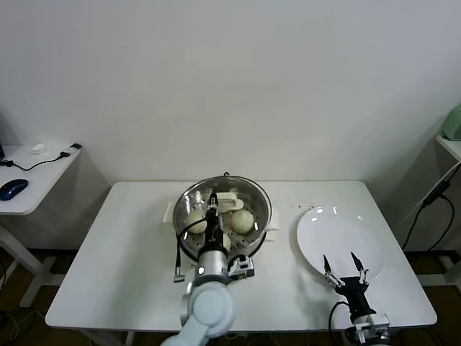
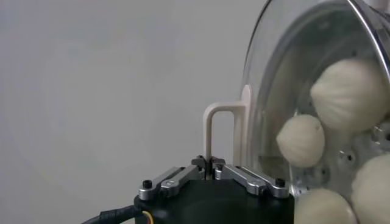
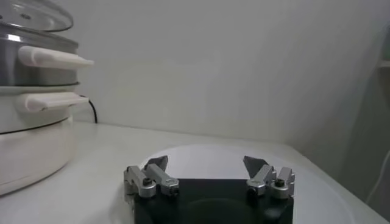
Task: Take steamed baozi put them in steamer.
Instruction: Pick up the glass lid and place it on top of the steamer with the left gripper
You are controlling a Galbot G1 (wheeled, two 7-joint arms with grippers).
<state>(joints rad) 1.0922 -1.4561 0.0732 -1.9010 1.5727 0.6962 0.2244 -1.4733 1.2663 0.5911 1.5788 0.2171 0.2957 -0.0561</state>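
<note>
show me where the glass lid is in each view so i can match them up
Head view: the glass lid sits over the steamer, centre of the table, its white handle pinched by the left gripper.
Left wrist view: lid fills the right side, baozi showing through it.
Right wrist view: only its rim, top left corner.
Shared landmark: the steamer.

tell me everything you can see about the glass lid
The round clear glass lid has a metal rim and a white loop handle. The left gripper is shut on that handle, holding the lid over the shiny steel steamer at mid-table. Through the glass, four cream-white baozi show on the perforated tray. Whether the lid's rim is seated on the pot is unclear.
</note>
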